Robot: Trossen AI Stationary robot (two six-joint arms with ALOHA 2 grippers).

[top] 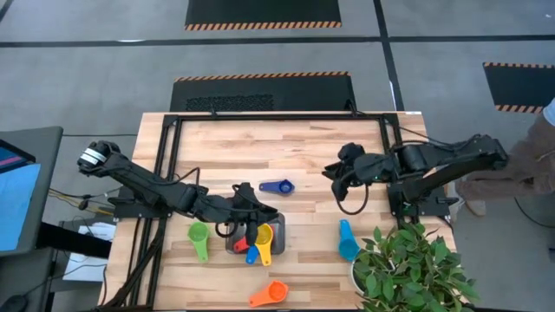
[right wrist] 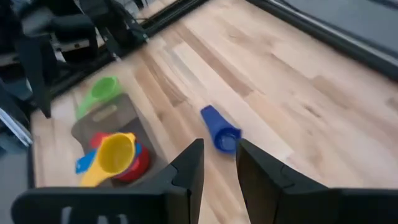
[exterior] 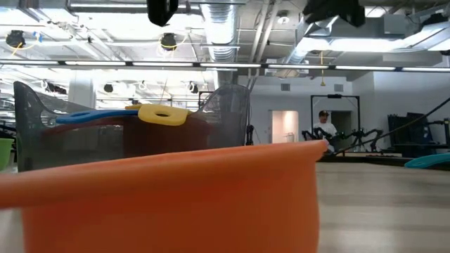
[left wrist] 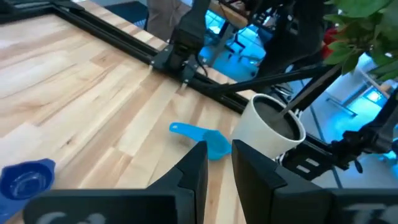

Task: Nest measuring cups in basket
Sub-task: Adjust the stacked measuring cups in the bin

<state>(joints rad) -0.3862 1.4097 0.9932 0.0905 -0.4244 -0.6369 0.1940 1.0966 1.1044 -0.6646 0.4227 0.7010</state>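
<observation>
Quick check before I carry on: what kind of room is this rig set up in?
Probably a robotics lab or workshop in an industrial-style hall. The wooden table sits on a grey floor with hazard-striped mats, exposed ducts run along the ceiling, and a person works at another rig far behind.

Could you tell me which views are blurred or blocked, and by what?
Low view: the orange cup sits right against the lens, a soft blur filling the lower frame, and the basket behind it is hazy. Right wrist view: soft overall, with the dark blue cup and yellow cup smeared. Left wrist view: fairly sharp on the light blue cup. High view: evenly lit, but the left gripper covers part of the basket and the plant hides the table's lower right corner.
</observation>
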